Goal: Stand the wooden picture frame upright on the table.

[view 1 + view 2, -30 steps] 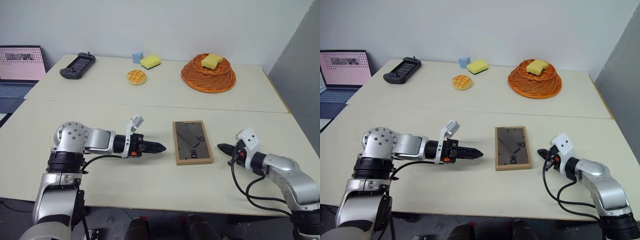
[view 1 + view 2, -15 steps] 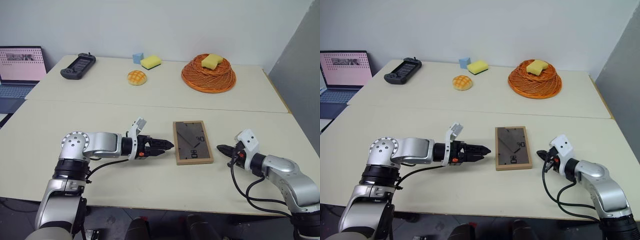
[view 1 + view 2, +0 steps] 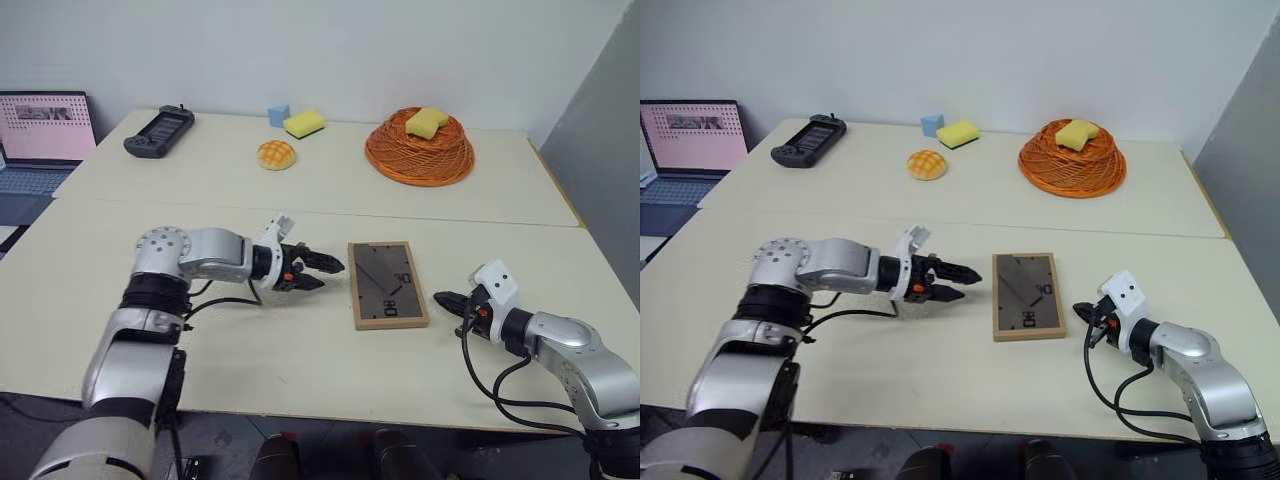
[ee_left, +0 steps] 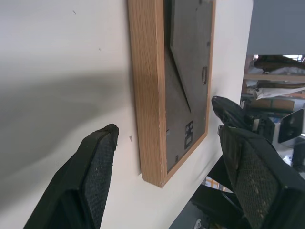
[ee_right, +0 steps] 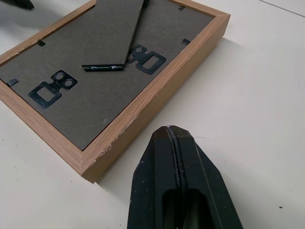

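Your picture frame (image 3: 388,284) lies flat on the table (image 3: 300,350), back side up, in the near half just past the seam and a little toward the right edge. Its long axis runs from the near edge toward the far edge, so the two long wooden sides face your two arms.

The left gripper (image 3: 322,271) sits just beside the frame's left long side, apart from it, pointing across at it with its fingers spread wide and nothing between them. The right gripper (image 3: 446,298) rests near the frame's near right corner, also apart from it, with its fingers pressed together on nothing. Both are close, but the left one is lined up on the long side and ready to take it, so I judge that the lift turns on that arm.

In the left wrist view the near wooden side (image 4: 147,95) stands between the two finger pads (image 4: 97,167), though whether the fingers sit low enough to straddle it is hard to judge.

The fold-out stand (image 5: 114,36) lies flat against the dark back; you cannot tell how freely it swings. The picture side faces the table and is hidden.
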You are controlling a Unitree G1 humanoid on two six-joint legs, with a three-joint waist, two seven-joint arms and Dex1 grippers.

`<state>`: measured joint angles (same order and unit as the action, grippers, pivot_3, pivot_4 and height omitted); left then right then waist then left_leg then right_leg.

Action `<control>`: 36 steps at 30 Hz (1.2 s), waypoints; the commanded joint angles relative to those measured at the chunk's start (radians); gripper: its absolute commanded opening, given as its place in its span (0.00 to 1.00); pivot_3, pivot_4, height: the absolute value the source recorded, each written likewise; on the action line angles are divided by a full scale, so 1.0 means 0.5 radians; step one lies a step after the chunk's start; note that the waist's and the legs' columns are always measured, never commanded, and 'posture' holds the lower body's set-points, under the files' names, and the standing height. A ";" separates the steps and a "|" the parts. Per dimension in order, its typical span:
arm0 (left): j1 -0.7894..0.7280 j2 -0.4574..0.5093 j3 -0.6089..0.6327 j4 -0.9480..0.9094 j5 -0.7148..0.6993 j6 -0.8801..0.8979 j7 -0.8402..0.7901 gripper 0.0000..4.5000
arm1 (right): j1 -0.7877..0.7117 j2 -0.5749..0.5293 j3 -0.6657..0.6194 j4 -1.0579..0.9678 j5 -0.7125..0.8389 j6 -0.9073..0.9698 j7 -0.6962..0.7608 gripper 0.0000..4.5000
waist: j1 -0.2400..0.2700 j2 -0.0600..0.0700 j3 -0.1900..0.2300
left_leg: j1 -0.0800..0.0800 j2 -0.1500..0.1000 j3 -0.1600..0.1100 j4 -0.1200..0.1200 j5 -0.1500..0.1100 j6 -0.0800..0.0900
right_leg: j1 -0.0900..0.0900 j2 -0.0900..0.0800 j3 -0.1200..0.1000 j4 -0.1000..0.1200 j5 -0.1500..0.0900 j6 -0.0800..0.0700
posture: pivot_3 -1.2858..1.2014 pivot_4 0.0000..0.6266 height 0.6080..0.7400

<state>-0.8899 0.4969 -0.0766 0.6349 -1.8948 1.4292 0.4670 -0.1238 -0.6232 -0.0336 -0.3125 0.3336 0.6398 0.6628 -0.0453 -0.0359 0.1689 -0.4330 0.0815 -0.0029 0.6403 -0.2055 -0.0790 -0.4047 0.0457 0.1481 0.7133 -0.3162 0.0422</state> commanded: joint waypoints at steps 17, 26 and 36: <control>0.402 -0.370 0.207 -0.454 -0.155 -0.174 0.547 1.00 | -0.223 0.115 0.064 0.084 -0.147 -0.086 -0.169 0.00 | 0.030 0.002 -0.004 | 0.001 -0.004 0.001 0.001 0.003 -0.005 | 0.002 -0.001 0.007 -0.001 0.000 0.001 | 0.52 0.24 1.00; 0.360 -0.308 0.181 -0.482 -0.155 -0.029 0.417 1.00 | -0.222 0.115 0.082 0.137 -0.181 -0.114 -0.159 0.00 | 0.027 0.002 -0.003 | 0.000 -0.004 0.001 0.001 0.003 -0.006 | 0.002 -0.001 0.007 -0.001 -0.001 0.002 | 0.52 0.24 1.00; 0.323 -0.276 0.150 -0.422 -0.155 -0.060 0.386 1.00 | -0.148 0.152 0.214 0.311 -0.313 -0.264 -0.153 0.00 | 0.025 0.002 -0.004 | 0.001 -0.004 0.001 0.000 0.003 -0.006 | 0.002 -0.001 0.007 -0.002 -0.001 0.003 | 0.52 0.24 1.00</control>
<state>-0.7189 0.3575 0.0059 0.4227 -1.9689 1.4072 0.6611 -0.2074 -0.5592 0.0589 -0.1397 0.1790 0.5190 0.5851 -0.0326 -0.0350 0.1671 -0.4326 0.0796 -0.0025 0.6404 -0.2042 -0.0818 -0.4038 0.0452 0.1518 0.7124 -0.3169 0.0435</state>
